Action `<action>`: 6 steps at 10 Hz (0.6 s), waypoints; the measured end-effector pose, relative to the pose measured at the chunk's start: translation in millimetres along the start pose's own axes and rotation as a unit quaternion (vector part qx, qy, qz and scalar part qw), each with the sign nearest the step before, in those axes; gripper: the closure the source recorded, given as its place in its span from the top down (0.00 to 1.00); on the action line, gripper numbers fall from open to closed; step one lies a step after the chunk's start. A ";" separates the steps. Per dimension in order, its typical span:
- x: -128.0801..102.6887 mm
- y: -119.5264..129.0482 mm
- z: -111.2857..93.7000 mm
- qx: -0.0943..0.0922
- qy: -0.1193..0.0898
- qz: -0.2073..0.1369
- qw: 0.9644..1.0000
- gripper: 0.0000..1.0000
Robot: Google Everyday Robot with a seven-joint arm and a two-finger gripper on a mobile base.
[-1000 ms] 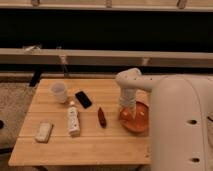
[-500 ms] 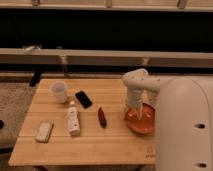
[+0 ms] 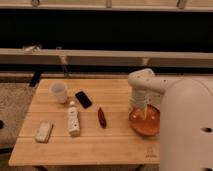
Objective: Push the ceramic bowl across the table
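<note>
The orange-red ceramic bowl [image 3: 145, 121] sits at the right edge of the pale slatted table [image 3: 95, 142]. My white arm reaches in from the right, and my gripper [image 3: 139, 109] comes down onto the bowl's far rim, touching or just inside it. Part of the bowl's right side is hidden behind my arm.
On the table stand a white cup [image 3: 59, 92], a black phone [image 3: 83, 99], a white bottle, a small red-brown object [image 3: 102, 117] and a pale flat item [image 3: 44, 132]. A long grey bench [image 3: 100, 56] runs behind the table.
The bowl and my gripper have shifted to the right, toward the table's right edge. The other objects have not moved.
</note>
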 end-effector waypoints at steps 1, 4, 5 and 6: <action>-0.5 -0.7 -1.2 -0.002 -0.001 0.001 1.000 0.65; -2.1 -4.0 -3.0 -0.006 -0.002 0.007 1.000 0.65; -2.7 -5.0 -3.2 -0.006 -0.003 0.009 1.000 0.65; -3.6 -6.2 -3.6 -0.005 -0.003 0.011 1.000 0.65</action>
